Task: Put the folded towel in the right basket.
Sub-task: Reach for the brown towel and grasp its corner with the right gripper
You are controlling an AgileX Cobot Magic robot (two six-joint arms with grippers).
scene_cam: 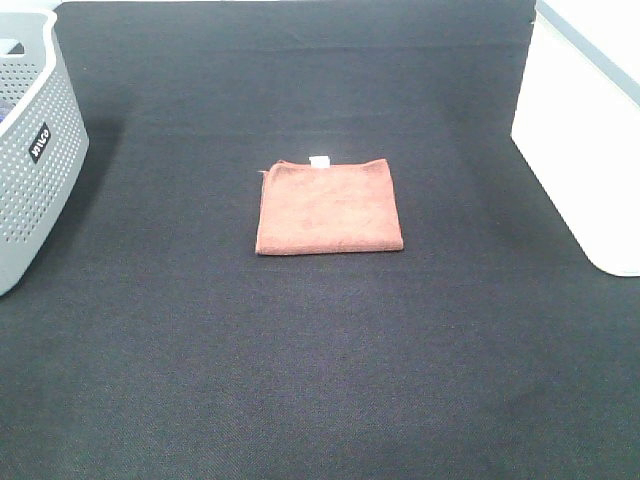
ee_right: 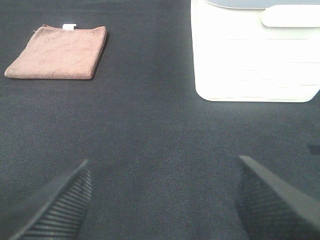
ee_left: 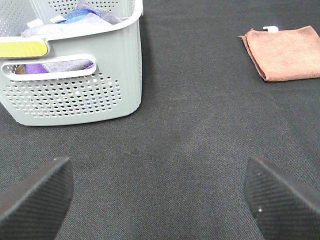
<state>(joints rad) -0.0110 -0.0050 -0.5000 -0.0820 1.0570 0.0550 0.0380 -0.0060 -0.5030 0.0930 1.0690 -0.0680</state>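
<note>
The left gripper [ee_left: 157, 172] is spread wide with nothing between its dark ribbed fingers [ee_left: 35, 200]. The right gripper [ee_right: 164, 167] is parted a little less and is also empty. Each hangs over bare black cloth [scene_cam: 320, 380], which covers the whole table.

On the right stands the white basket [scene_cam: 580, 150]. It is cut off by the picture's edge, and its inside is out of sight from every view. On the left is the grey basket [scene_cam: 30, 170], perforated and also cropped. The clothes [ee_left: 85, 15] in it are a blue, purple and grey heap I cannot sort out, and the small dark label [scene_cam: 38, 142] is too fine to read.

The towel [scene_cam: 328, 208] lies flat at the middle of the table, between the two baskets and well apart from both. It is rust-brown, soft-napped and folded to a near square. The near edge is thick and rounded, and one far corner is slightly ragged. A small white tag [scene_cam: 320, 161] pokes out at the far edge.
</note>
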